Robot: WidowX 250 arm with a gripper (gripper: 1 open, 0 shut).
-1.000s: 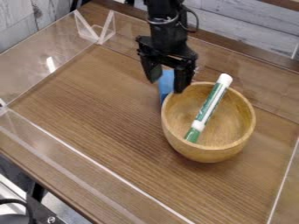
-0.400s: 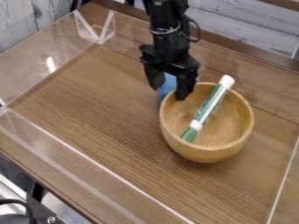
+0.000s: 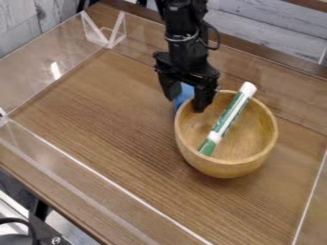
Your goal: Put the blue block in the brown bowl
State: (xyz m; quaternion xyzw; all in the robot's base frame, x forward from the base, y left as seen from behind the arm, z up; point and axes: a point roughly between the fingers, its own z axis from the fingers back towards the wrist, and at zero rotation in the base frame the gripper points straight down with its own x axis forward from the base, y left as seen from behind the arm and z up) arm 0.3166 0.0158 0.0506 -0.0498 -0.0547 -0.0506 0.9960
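Pincer [image 3: 186, 94] points straight down, fingers spread wide, straddling blue block [image 3: 186, 93] — nothing pinched that can be seen. Blue block sits on wooden bench [image 3: 102, 134], just beside brown bowl [image 3: 228, 134] at its upper-left rim, partly hidden by black fingers. White-and-green tube [image 3: 228, 118] lies tilted inside bowl — upper end resting on far rim.

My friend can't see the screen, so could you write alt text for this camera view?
A black robot gripper points down with its jaws open around a small blue block on a wooden table, just beside a brown bowl. A white-and-green tube leans inside the bowl, its tip past the rim.
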